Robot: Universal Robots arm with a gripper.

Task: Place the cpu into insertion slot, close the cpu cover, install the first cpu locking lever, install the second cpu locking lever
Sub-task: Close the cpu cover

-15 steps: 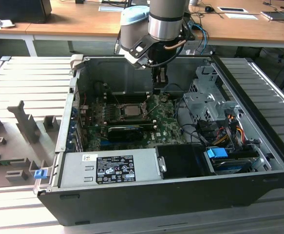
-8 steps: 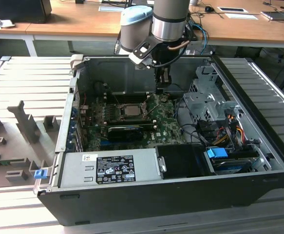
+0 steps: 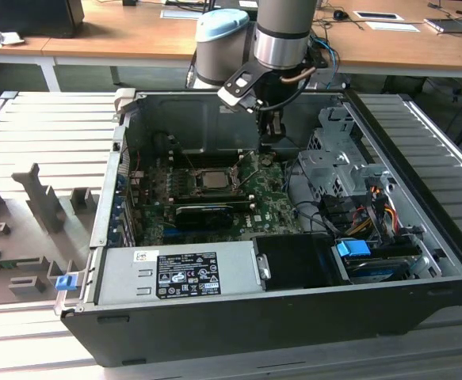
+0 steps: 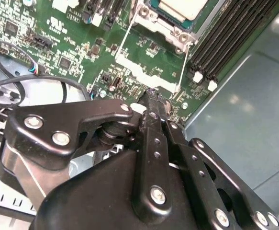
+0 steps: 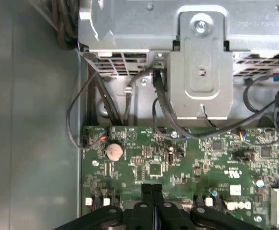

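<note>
Second wrist view: cpu [image 4: 181, 6] sits in its socket, with the silvery cpu cover [image 4: 172, 29] framing it. Gripper [image 4: 151, 98] near the socket, jaws together, empty. Chip judged light, rigid, fragile; grip edges only.
</note>
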